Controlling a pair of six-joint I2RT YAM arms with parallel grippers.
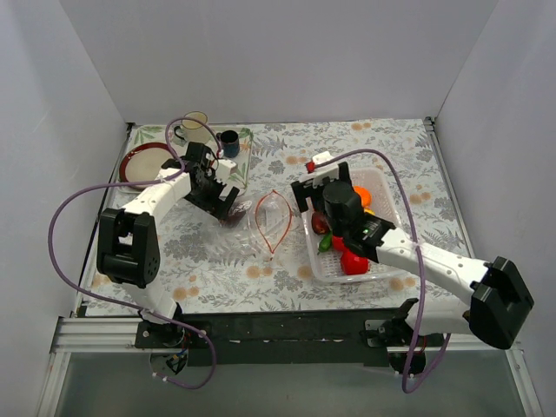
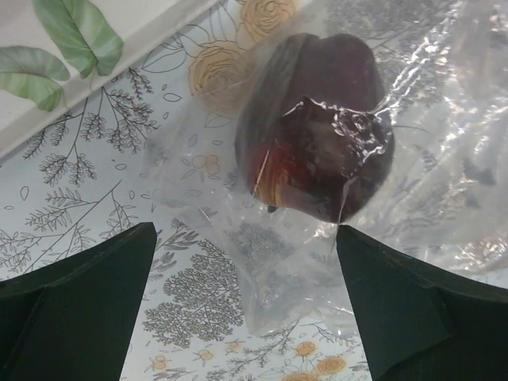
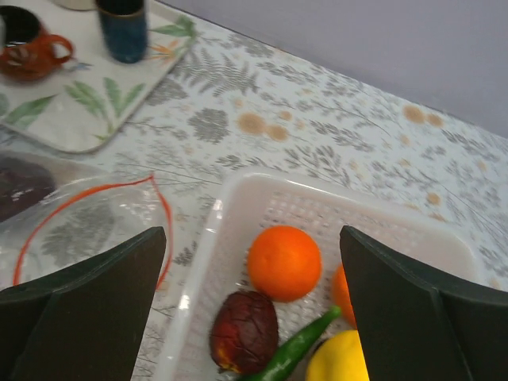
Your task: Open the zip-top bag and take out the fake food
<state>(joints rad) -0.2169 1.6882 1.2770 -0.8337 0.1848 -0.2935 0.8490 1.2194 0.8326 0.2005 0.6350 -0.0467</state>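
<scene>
Left wrist view: left gripper [image 2: 246, 230] spread wide, holding nothing, hanging over the closed end of the zip-top bag [image 2: 444, 182], which lies flat on the bench [image 2: 95, 198]. One dark red piece [image 2: 317, 159] of fake food sits inside under crinkled film. Top external view: zip strip [image 1: 272, 221] gapes in a loop, mouth facing the basket [image 1: 387, 187]. Right gripper [image 3: 252, 230] also wide and empty, above the basket's far-left corner, where other fake food lies: orange ball [image 3: 284, 262], green piece [image 3: 295, 349], yellow piece [image 3: 341, 367]. Risks, as I judge them: a pinch from above could trap film and piece together, so the piece never slides toward the mouth. The bag looks light and nothing pins it, so a push may skate it across the bench or fold the mouth shut. A lift by the closed end could tip the piece out short of the basket. Hard to read: glare and wrinkles blur the dark piece, cannot tell what fruit it is; whether anything smaller hides beneath it, unknown. From above, the arm does not mask the left gripper's fingertips. Yellow piece cut by the frame edge.
</scene>
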